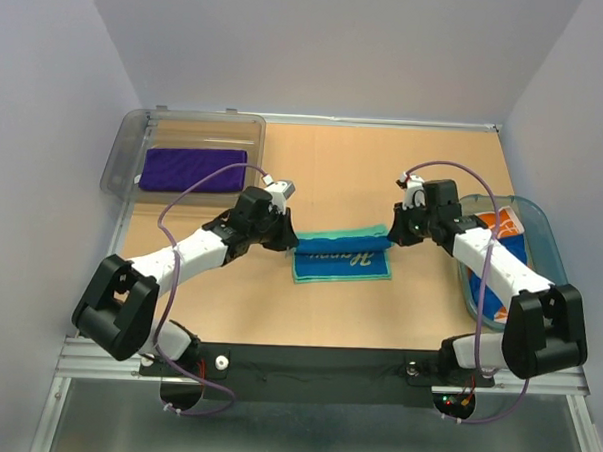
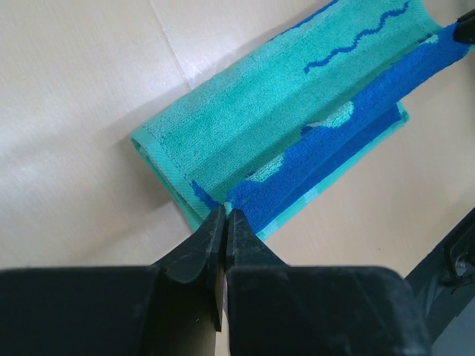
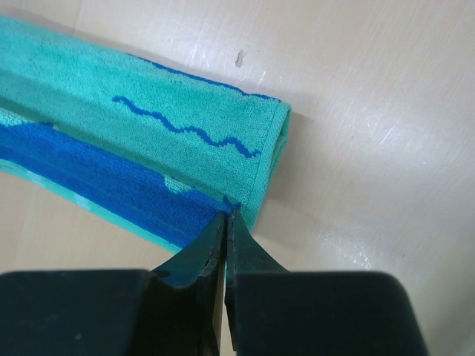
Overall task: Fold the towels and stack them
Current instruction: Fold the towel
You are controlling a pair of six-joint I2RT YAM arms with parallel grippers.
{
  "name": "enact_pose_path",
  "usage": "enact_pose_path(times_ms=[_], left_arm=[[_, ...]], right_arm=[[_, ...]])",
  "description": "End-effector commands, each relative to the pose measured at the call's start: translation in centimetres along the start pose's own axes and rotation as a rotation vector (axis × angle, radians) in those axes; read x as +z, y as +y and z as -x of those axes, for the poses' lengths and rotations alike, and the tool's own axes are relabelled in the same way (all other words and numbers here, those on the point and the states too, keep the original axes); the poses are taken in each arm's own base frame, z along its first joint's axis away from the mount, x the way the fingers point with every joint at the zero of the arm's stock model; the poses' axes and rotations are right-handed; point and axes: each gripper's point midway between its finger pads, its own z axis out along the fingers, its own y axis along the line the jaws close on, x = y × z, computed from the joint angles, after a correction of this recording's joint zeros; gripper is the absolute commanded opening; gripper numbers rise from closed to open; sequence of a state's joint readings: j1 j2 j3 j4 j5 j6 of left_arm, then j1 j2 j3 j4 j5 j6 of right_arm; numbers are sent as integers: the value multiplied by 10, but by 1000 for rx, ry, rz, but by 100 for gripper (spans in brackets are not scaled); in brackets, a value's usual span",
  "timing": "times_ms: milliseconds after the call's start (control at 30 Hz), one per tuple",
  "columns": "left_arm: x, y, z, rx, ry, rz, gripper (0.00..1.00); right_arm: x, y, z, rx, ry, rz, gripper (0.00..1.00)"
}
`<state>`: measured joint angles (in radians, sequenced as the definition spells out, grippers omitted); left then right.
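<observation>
Tan surface [image 1: 384, 170], pale walls on three sides. Findings run from the arm bases outward.

1. Left tool [image 1: 286, 240]: pressed together, pinching the left corner of the mint green towel [image 1: 342, 260]. The wrist view shows the tips meeting on that corner.
2. Right tool [image 1: 393, 233]: pressed together as well, pinching the right corner of the same edge.
3. Governing relation: the towel lies directly between your two tools at mid-surface. Its long axis runs left to right, parallel to the near edge. Each arm holds its own end, and neither is nearer. The held long edge is over the middle of the towel, stretched between the tools as a raised band. The rest lies flat on both sides of it. I judge the coming fold goes across the short axis, so both tools must travel together and level, or the band will skew.
4. Condition of the towel: terry pile, mint face with dark blue squiggles. A deeper blue reverse with pale patches is turned up along the held edge. Its ends look rounded, which suggests it is already doubled.
5. Beyond: a purple towel [image 1: 192, 168] lies folded flat in the clear bin [image 1: 135, 139] at far left. The teal basket [image 1: 544, 225] at right holds a white and orange cloth [image 1: 502, 225], partly hidden by the right arm.
</observation>
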<state>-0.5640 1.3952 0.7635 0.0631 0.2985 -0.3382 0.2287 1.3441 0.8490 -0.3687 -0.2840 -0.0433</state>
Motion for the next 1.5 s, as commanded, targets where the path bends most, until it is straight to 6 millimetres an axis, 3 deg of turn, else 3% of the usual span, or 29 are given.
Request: enact_pose_path(times_ms=[0,200,367,633,800,867,967,1100,1200,1300,1367,1467], left_arm=[[-11,1,-4,-4,-15,23,0],[-6,4,-29,-29,31,31,0],[3,10,-49,-57,79,46,0],[16,17,-71,-97,125,76,0],[17,14,-75,-109,135,76,1],[14,11,-75,-119,134,76,7],[9,4,-73,-118,126,75,40],[-12,-11,-66,-101,91,70,62],[-28,-21,-62,-95,62,65,64],[-47,-33,-40,-97,-26,48,66],[-55,-40,-27,-92,-51,45,66],[-52,-53,-8,-81,-71,28,66]], right_arm=[[-10,-6,2,36,-37,-50,1],[-10,3,-1,115,-34,-18,0],[2,-2,-11,198,20,-40,1],[21,-8,-36,319,115,-84,1],[21,-7,-43,349,126,-87,1],[20,-5,-46,355,128,-84,3],[13,2,-45,371,109,-56,11],[-6,27,-43,383,63,59,23],[-26,42,-32,368,0,123,27],[-42,54,-22,355,-44,175,33],[-46,54,-12,346,-72,174,33],[-43,46,-1,338,-85,135,34]])
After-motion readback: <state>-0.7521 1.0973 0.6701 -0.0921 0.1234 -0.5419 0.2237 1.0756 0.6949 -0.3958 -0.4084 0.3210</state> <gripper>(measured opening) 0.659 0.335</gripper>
